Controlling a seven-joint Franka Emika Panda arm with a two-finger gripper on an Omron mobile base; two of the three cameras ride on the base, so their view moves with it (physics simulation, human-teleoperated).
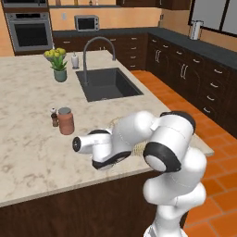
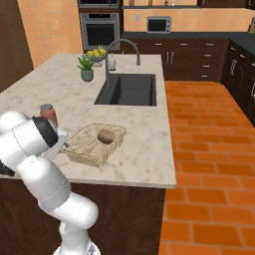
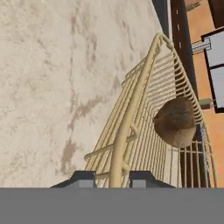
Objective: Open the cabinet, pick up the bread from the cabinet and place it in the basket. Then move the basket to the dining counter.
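End effector (image 3: 111, 175): mine, low at the near rim of the basket; the two dark fingertips (image 3: 83, 177) stand either side of the thick rim bar, close to it, but whether they are clamped on it or just letting go I cannot tell
Basket (image 2: 94, 144): golden-tan wire mesh, flared sides, resting on the beige speckled tabletop (image 2: 60, 89) near its front edge; rim bar runs away from my fingers in the hand view
Bread (image 2: 105, 136): small brown rounded chunk, lying inside the basket on the mesh floor, apart from my fingers
Step in hand: by my judgement the last one, basket delivered to the dining counter with bread aboard; cabinet and pick-and-place look done
Next move: part the fingers fully clear of the rim, then lift straight away so the mesh is not dragged or tipped toward the edge
Jar (image 2: 48, 114): reddish, grey lid, on the tabletop just beyond my arm
Sink (image 2: 127, 89): dark, inset, with curved faucet (image 2: 122, 50), farther back
Potted plant (image 2: 86, 67): at the far side, beside a fruit bowl (image 2: 96, 53)
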